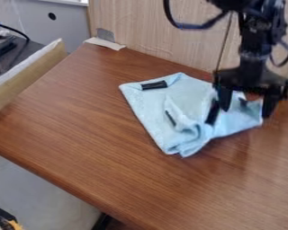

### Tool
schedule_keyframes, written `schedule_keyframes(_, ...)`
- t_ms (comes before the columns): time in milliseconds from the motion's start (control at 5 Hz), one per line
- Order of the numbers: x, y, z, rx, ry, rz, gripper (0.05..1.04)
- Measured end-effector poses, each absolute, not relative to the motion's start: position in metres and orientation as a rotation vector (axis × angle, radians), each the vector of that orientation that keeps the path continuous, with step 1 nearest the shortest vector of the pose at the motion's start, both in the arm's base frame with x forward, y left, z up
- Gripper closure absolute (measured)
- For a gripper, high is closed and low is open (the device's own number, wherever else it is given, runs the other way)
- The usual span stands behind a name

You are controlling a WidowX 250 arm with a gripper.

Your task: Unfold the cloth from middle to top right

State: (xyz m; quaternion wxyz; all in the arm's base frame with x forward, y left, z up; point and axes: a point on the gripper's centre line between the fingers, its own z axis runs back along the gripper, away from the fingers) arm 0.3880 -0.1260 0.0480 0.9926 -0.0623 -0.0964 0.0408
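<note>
The light blue cloth (164, 103) lies toward the far right of the brown table (110, 134), near the wooden panel (158, 31). Its left part is fairly flat, while the near middle is bunched into a rumpled fold (191, 129) and the right part spreads unevenly beneath the arm. Dark strips show on it: one at the far left edge (154, 85), one by the middle fold (170, 118), and a third just beside the gripper's left-hand finger.

The gripper (247, 112) hangs over the cloth's right part, fingers spread wide and pointing down. It looks released rather than clenched, with nothing clearly pinched between the fingers.

The step in hand seems to be the unfolding itself, at the point of a grip or a release — this single view does not settle which. The job looks partly done: cloth reaches right, but the middle is creased and doubled over. If more opening is wanted, the next move calls for closing on the loose upper layer only — then drawing it toward the far right. Pinching both layers would likely drag the whole cloth.
</note>
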Motion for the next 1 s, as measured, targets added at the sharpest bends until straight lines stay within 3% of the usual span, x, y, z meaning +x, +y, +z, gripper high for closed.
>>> schedule_keyframes(400, 0.376, -0.108, 0.099, -0.136, -0.284, 0.111, 0.083)
schedule_keyframes(1000, 0.369, -0.104, 0.105, -0.134, -0.291, 0.109, 0.083)
